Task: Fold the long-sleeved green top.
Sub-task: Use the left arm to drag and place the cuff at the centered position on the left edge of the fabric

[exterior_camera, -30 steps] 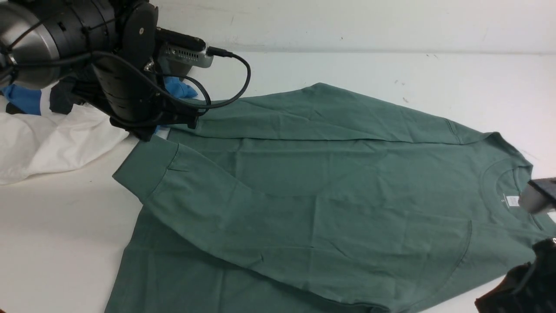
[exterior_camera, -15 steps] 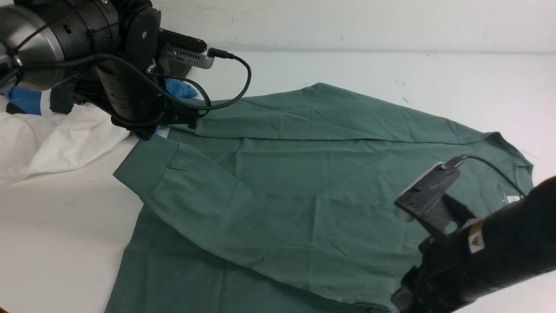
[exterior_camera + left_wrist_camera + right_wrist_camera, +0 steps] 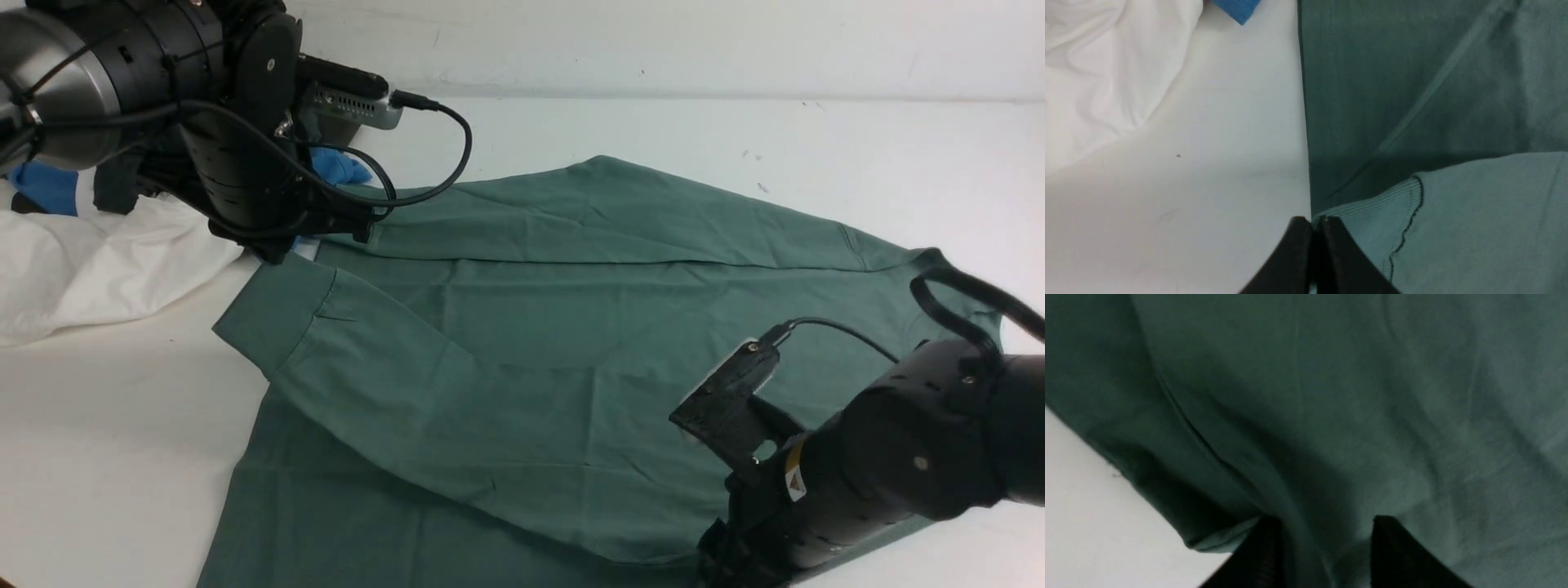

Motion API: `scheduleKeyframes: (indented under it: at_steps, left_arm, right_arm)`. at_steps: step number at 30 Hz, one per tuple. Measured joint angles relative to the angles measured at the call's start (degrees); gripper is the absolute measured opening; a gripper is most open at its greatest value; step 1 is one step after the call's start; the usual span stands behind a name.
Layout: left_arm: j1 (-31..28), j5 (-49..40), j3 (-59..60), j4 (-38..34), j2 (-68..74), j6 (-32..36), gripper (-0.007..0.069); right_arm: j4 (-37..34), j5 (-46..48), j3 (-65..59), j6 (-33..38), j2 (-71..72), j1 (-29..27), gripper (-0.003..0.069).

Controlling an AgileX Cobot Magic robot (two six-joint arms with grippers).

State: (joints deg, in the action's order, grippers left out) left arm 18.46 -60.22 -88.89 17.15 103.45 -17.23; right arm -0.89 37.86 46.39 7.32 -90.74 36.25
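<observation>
The top [image 3: 571, 327] is lying flat on the table [image 3: 106, 425]. My right gripper [image 3: 1325, 526] is standing spread over its near edge; I should be catching both layers before closing. My left gripper [image 3: 1312, 222] is pressed together at the cuff [image 3: 1367, 208].

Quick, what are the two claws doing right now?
Left gripper: shut, tips at the cuff of the green long-sleeved top.
Right gripper: open, jaws astride the top's fabric.

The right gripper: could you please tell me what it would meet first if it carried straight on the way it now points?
Most likely the green long-sleeved top: the right gripper points down onto its fabric close to an edge, jaws apart, though depth is unclear.
</observation>
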Motion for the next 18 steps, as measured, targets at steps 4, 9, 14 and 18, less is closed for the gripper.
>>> scheduleKeyframes:
  at_steps: [4, 9, 14, 18]
  left_arm:
    - [0.0, 0.0, 0.0, -0.5, 0.0, 0.0, -0.0001]
    - [0.0, -0.2, 0.0, -0.8, 0.0, 0.0, -0.0001]
    - [0.0, -0.2, 0.0, -1.8, 0.5, 0.0, -0.0001]
    - [0.0, -0.2, -0.1, -2.2, 2.7, 0.0, -0.0001]
  right_arm:
    - [1.6, 2.6, 0.0, -3.2, 0.9, 0.1, 0.0062]
    - [2.0, 10.5, 0.0, -6.8, 7.1, 0.1, 0.0011]
    - [0.5, 12.3, 0.0, -8.3, 11.1, 0.1, 0.0011]
    - [-0.4, 16.1, 0.0, -8.7, 11.0, 0.1, 0.0011]
